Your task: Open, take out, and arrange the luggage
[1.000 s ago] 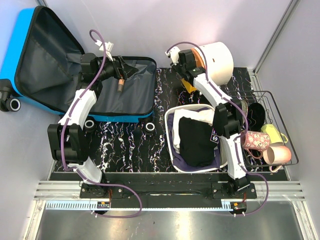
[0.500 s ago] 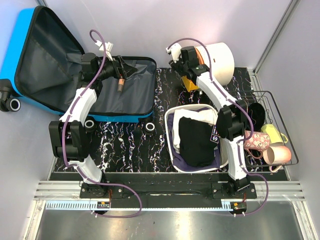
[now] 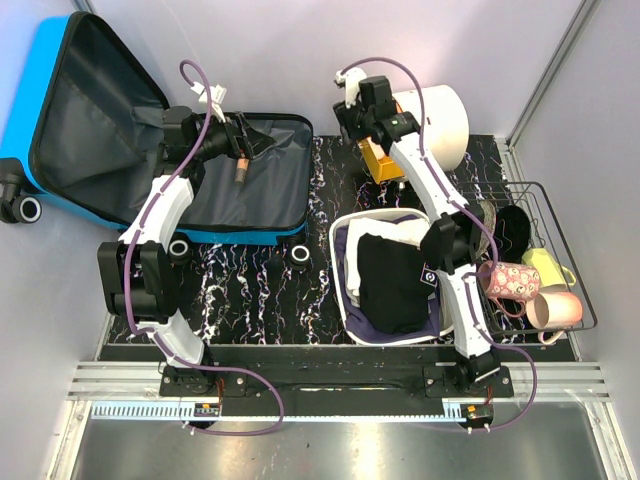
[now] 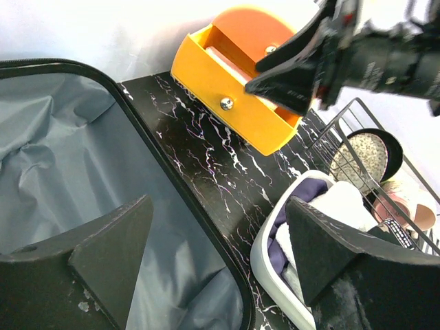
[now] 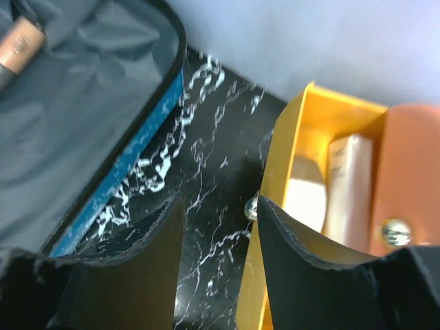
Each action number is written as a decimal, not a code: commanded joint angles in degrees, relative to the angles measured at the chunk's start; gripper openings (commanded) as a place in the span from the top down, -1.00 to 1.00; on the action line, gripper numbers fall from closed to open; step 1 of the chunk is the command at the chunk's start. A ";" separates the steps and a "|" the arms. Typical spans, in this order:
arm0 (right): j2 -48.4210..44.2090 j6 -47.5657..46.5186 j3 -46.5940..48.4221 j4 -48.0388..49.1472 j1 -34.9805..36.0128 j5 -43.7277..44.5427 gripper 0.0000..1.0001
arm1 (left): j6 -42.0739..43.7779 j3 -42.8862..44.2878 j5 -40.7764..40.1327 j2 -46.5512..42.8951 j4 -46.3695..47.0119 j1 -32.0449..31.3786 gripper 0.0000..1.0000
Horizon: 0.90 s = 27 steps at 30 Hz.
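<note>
The bright blue hard-shell suitcase [image 3: 275,200], lined in grey fabric, lies open at the back left of the black marbled table [image 3: 250,290]. The left gripper [image 4: 218,206] hovers over its lower half, jaws spread wide and empty. Beyond the suitcase's right edge, the right gripper [image 5: 216,203] hangs by a yellow plastic box [image 5: 289,158], jaws seemingly parted and gripping nothing.
</note>
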 commanded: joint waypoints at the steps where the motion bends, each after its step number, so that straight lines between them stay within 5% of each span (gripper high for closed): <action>1: 3.03 3.86 -1.23 -4.21 0.78 1.58 -0.11 | 0.54 2.15 -0.69 -1.10 0.41 0.38 -0.64; 8: 7.25 -0.53 -1.05 -2.54 1.39 19.32 0.09 | 0.36 2.32 -1.22 -1.10 0.67 0.47 -0.64; 14: 5.24 -7.56 -10.08 7.73 1.22 32.23 0.03 | -0.16 2.93 -1.39 -0.13 0.67 0.47 -0.65; 21: 4.27 -10.65 -12.31 13.37 0.34 37.09 -0.13 | 0.27 3.73 -1.66 0.57 0.06 0.55 -0.65; 27: 0.58 -10.03 -15.73 13.29 -1.41 31.82 -0.25 | 0.63 3.55 -1.92 0.48 -0.21 0.56 -0.65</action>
